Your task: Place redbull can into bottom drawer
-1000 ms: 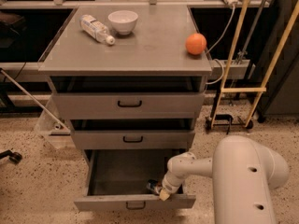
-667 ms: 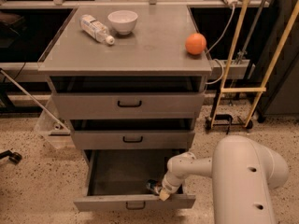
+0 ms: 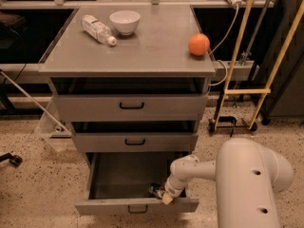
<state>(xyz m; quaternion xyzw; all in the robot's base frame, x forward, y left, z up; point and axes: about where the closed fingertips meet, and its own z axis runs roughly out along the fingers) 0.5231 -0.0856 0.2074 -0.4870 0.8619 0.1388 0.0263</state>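
The bottom drawer [image 3: 118, 175] of the grey cabinet is pulled open and shows its deep dark interior. The redbull can [image 3: 156, 190] shows as a small blue and silver shape low at the drawer's front right corner. My gripper [image 3: 164, 194] reaches down into that corner from the right, on a white arm, right at the can. Whether the can is held or lying on the drawer floor cannot be told.
On the cabinet top lie a clear plastic bottle [image 3: 98, 29], a white bowl [image 3: 125, 21] and an orange ball [image 3: 199, 44]. The two upper drawers [image 3: 131, 106] are slightly open. A yellow-framed stand [image 3: 247, 89] is at the right. My white arm housing [image 3: 251, 184] fills the lower right.
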